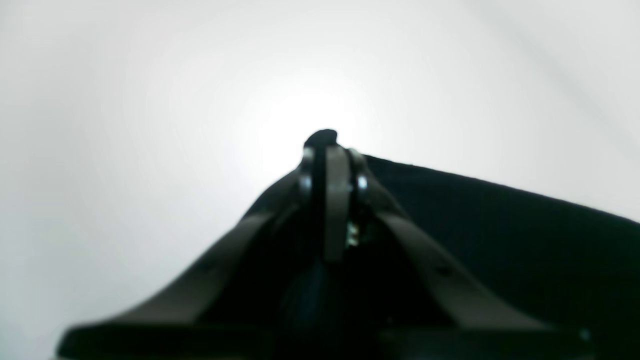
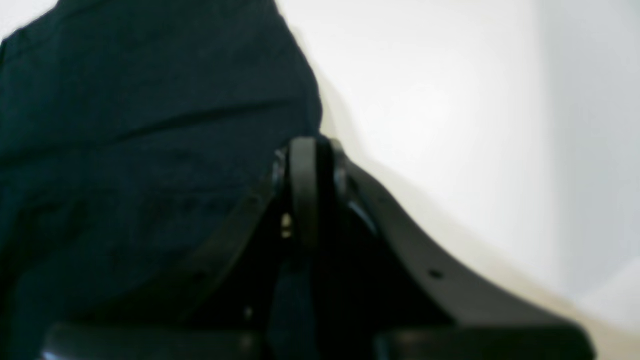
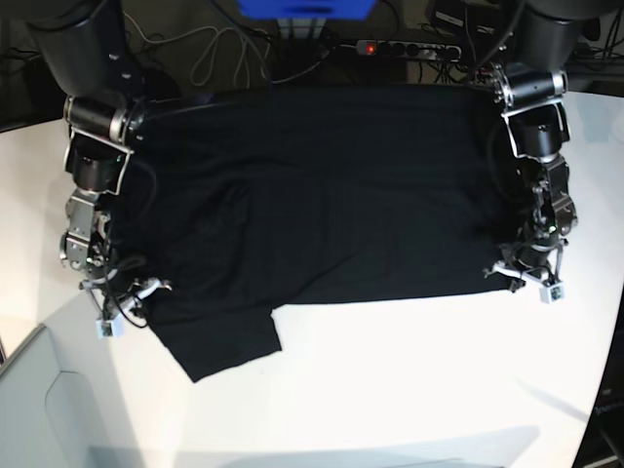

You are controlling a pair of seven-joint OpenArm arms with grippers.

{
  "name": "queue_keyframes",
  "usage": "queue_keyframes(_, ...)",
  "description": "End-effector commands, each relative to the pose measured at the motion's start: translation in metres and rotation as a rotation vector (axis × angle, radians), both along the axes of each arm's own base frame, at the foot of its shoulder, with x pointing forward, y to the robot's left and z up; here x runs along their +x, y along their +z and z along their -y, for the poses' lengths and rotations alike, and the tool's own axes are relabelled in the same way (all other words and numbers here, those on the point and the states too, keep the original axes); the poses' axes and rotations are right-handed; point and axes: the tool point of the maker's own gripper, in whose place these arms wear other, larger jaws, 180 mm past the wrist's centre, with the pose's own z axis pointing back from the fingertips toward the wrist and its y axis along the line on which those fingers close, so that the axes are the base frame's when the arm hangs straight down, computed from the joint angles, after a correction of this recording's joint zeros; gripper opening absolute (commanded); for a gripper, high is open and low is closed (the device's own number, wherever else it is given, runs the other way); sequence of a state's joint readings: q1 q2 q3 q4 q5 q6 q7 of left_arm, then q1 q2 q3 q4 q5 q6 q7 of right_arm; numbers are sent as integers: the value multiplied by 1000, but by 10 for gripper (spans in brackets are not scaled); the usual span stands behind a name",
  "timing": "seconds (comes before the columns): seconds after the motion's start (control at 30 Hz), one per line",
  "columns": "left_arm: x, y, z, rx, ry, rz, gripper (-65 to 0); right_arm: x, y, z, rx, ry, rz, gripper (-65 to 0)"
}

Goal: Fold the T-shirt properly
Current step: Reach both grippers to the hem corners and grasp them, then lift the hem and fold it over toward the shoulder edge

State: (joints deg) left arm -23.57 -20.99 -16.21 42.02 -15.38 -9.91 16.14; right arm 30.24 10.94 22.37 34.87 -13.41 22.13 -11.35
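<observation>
Black T-shirt (image 3: 322, 195) spread plain-side up on the white table (image 3: 409, 380), left gripper (image 3: 526, 271) and right gripper (image 3: 122, 297) each clamped on its near corners; lift evenly, keeping the hem taut.

Both arms reach down, the left claw (image 1: 330, 150) and right claw (image 2: 305, 150) clamped tight (fingers pressed together).

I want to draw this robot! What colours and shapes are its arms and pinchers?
Both arms are thick black tubes with silvery metal joints and thin cables running down them. The left gripper and right gripper are black, with slim curved fingers, small shiny bolts, and little white pieces near the tips.
</observation>
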Motion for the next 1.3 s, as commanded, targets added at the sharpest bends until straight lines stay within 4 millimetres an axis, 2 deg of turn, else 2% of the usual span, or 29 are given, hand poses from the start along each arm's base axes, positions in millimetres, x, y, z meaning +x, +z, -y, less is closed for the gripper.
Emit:
queue_keyframes(0.0, 9, 18, -2, 21, -18, 21, -650, -6, -1, 10, -54, 2, -30, -648)
queue_keyframes(0.17, 14, 57, 4, 54, -58, 35, -650, -3, 36, 10, -122, 11, 95, -648)
queue_keyframes(0.33, -8, 74, 5, 77, -53, 57, -650, -12, 59, 11, -180, 22, 158, -648)
queue_keyframes(0.47, -25, 86, 5, 105, -53, 69, -650, -17, 84, 10, -174, 15, 209, -648)
queue_keyframes(0.57, -41, 89, 10, 138, -74, 62, -650, -30, 100, 11, -191, 17, 209, -648)
queue_keyframes(0.7, -58, 92, 23, 161, -100, 71, -650, -58, 111, 8, -233, 34, 221, -648)
queue_keyframes(0.9, -82, 100, 13, 168, -41, 91, -650, -94, 114, 1, -279, 61, 227, -648)
queue_keyframes(1.0, -94, 98, 5, 174, -16, 79, -650, -106, 114, 1, -297, 72, 221, -648)
queue_keyframes(1.2, -116, 93, -9, 191, 18, 50, -650, -124, 100, 6, -320, 87, 168, -648)
queue_keyframes(1.27, -123, 91, -8, 199, 12, 36, -650, -128, 96, 7, -320, 87, 156, -648)
